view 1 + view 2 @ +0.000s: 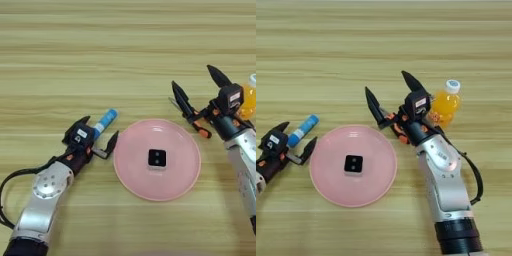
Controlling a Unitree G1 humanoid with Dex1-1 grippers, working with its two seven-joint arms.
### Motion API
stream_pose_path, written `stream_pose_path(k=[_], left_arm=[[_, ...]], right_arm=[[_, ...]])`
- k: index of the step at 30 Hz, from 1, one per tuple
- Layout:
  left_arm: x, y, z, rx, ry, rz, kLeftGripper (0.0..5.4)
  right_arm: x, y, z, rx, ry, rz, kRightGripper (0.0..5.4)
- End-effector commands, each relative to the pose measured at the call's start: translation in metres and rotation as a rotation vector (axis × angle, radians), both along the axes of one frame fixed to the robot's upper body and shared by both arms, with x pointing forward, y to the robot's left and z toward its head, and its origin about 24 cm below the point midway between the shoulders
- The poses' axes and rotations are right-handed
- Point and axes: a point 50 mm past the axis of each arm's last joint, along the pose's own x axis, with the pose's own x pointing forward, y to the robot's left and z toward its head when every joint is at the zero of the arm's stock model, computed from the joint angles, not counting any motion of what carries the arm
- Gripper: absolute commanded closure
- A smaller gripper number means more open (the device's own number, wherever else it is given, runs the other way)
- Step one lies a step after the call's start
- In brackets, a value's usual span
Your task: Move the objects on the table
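My left gripper (99, 131) stands open just left of a pink plate (131, 167). A blue-labelled tube (106, 119) lies slanted between its fingers, with its lower end hidden behind the gripper body. A small black square item (157, 158) rests in the middle of the plate. My right gripper (391, 92) is open wide, fingers pointing to the far side, just past the plate's far right rim. Orange-handled pliers (400, 134) lie under it, mostly hidden. An orange drink bottle (445, 106) with a white cap stands upright right beside the right gripper.
The wooden table (100, 50) fills both views. Its far half carries nothing. A black cable (10, 182) loops off my left forearm at the left edge.
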Motion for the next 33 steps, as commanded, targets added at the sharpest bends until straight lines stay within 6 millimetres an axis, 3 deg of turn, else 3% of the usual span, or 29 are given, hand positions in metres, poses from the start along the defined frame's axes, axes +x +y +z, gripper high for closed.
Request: stream_pose_path(k=[1,10,16,33], left_arm=[[0.001,-0.002,0.006,-0.006,-0.033,-0.015,0.04],[0.017,0.016,-0.006,-0.165,0.074,0.175,0.04],[0.033,0.029,-0.004,-0.185,0.042,0.332,0.04],[0.045,0.027,-0.022,-0.101,0.159,0.293,0.04]], right_arm=[[0.003,0.001,0.006,-0.003,-0.021,0.012,0.00],[0.002,0.002,0.008,0.002,-0.030,0.014,0.00],[0.002,0.003,0.009,0.008,-0.033,0.016,0.00],[0.000,0.002,0.016,0.040,-0.039,0.017,0.00]])
